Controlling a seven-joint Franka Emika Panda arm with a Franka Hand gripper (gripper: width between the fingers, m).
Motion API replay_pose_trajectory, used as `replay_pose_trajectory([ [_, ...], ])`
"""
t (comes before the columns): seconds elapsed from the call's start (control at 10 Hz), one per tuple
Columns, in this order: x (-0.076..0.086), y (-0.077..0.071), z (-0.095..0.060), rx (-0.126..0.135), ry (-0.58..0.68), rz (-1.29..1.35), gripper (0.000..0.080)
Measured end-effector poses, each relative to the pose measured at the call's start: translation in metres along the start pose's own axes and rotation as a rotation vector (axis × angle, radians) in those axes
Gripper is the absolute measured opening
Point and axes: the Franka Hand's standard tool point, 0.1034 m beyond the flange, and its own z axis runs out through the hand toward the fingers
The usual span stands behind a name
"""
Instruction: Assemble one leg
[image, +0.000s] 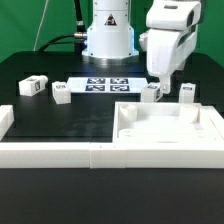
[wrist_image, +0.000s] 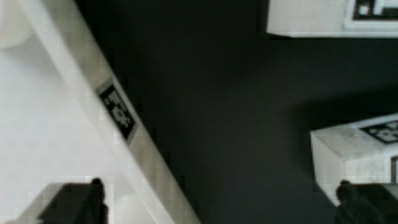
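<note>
Several small white legs with tags stand on the black table: two at the exterior view's left (image: 33, 86) (image: 62, 93) and two at the right (image: 152, 93) (image: 187, 92). My gripper (image: 158, 74) hangs just above the leg beside the tabletop panel (image: 165, 127). In the wrist view my gripper (wrist_image: 217, 206) is open and empty, its dark fingertips (wrist_image: 71, 204) far apart. One leg (wrist_image: 365, 150) lies near one fingertip, another white tagged piece (wrist_image: 334, 16) lies farther off. The panel's tagged edge (wrist_image: 114, 108) runs under the other fingertip.
The marker board (image: 105, 84) lies in front of the robot base (image: 108, 35). A white border wall (image: 50, 152) runs along the table's front, with a short piece (image: 5, 120) at the exterior view's left.
</note>
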Motion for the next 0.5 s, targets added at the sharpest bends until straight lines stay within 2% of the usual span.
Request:
replay_pose_trajectory([
  [0.1, -0.002, -0.002, 0.0, -0.009, 0.03, 0.139, 0.0649],
  [0.2, -0.007, -0.012, 0.002, -0.003, 0.044, 0.345, 0.0649],
  [0.5, 0.002, -0.033, 0.007, 0.034, 0.041, 0.752, 0.0649],
])
